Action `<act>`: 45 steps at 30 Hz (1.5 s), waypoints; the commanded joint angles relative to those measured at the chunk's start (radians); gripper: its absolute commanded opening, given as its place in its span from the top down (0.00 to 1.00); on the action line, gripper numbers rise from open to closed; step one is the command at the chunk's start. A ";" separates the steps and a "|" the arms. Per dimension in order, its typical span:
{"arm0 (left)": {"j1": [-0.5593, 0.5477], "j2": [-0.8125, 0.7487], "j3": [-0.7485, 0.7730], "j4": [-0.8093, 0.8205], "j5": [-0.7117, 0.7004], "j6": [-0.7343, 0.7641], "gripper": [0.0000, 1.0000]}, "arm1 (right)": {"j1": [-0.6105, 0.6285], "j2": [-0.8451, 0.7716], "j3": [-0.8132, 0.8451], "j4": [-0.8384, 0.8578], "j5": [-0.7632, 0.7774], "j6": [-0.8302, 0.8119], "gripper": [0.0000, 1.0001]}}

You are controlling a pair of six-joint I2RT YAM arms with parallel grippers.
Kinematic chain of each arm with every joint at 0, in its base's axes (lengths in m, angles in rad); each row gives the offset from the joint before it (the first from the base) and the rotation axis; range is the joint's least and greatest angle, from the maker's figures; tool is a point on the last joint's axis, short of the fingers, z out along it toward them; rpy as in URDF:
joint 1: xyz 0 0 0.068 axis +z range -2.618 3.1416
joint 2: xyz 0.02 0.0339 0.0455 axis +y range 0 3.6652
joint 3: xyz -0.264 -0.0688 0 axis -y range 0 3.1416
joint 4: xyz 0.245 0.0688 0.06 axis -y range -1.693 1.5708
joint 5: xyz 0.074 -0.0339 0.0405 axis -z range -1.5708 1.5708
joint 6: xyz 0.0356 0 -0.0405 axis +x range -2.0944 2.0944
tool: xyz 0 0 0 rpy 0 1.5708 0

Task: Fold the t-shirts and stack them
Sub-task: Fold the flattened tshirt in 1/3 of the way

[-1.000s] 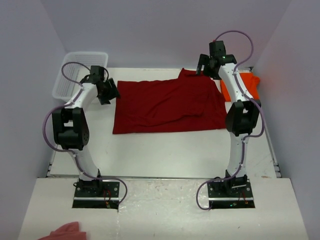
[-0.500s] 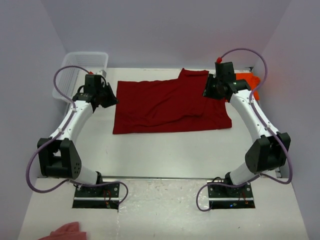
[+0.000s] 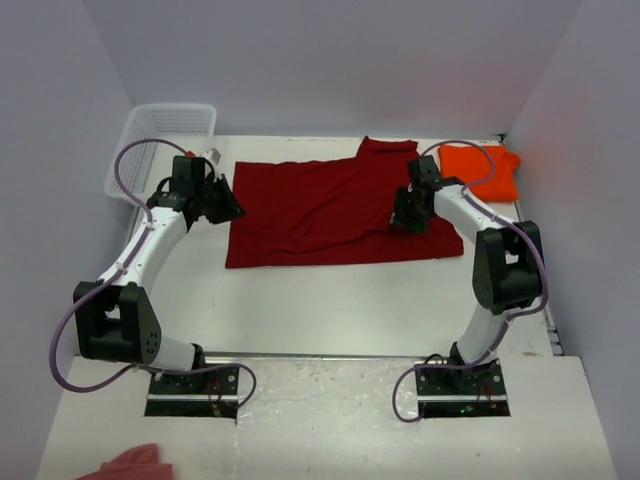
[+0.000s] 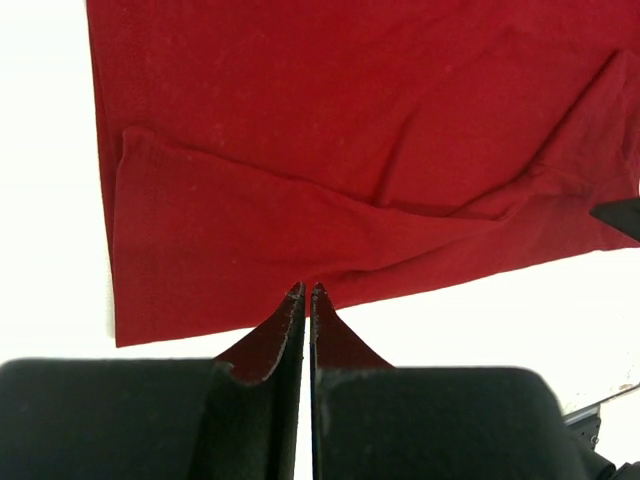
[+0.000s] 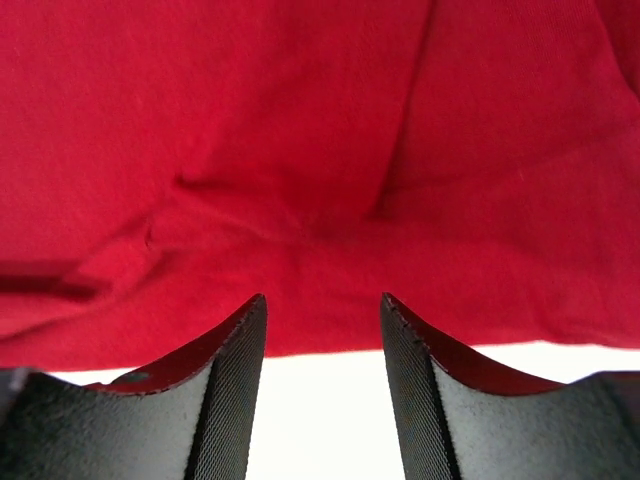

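A dark crimson red t-shirt [image 3: 340, 210] lies spread flat across the middle of the table, with soft creases. The orange t-shirt [image 3: 480, 170] sits folded at the back right, apart from the red one. My left gripper [image 3: 226, 204] is at the red shirt's left edge. In the left wrist view that gripper [image 4: 305, 291] is shut, its tips right at the hem of the red shirt [image 4: 350, 150]; I cannot tell if cloth is pinched. My right gripper [image 3: 404, 220] hovers over the red shirt's right side. It [image 5: 323, 300] is open above the cloth's edge [image 5: 320, 180], holding nothing.
A white mesh basket [image 3: 165, 140] stands at the back left corner. A pale pink cloth scrap [image 3: 130, 465] lies on the near ledge at the bottom left. Walls close in the table on the left, back and right.
The right arm came down from the back corner onto the red shirt's right side, uncovering the orange shirt. The left gripper went from open to shut at the shirt's left edge.
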 commanded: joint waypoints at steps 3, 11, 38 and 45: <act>-0.003 -0.029 0.032 0.018 0.034 0.043 0.96 | 0.000 0.079 0.096 0.047 -0.025 0.011 0.50; -0.003 -0.022 0.029 0.017 0.040 0.057 0.96 | -0.014 0.167 0.191 0.033 -0.030 -0.001 0.51; -0.003 0.024 0.009 0.035 0.070 0.068 0.94 | -0.019 0.168 0.141 0.049 -0.018 -0.016 0.74; -0.003 0.026 0.004 0.033 0.066 0.072 0.93 | -0.012 0.162 0.181 0.055 -0.038 -0.033 1.00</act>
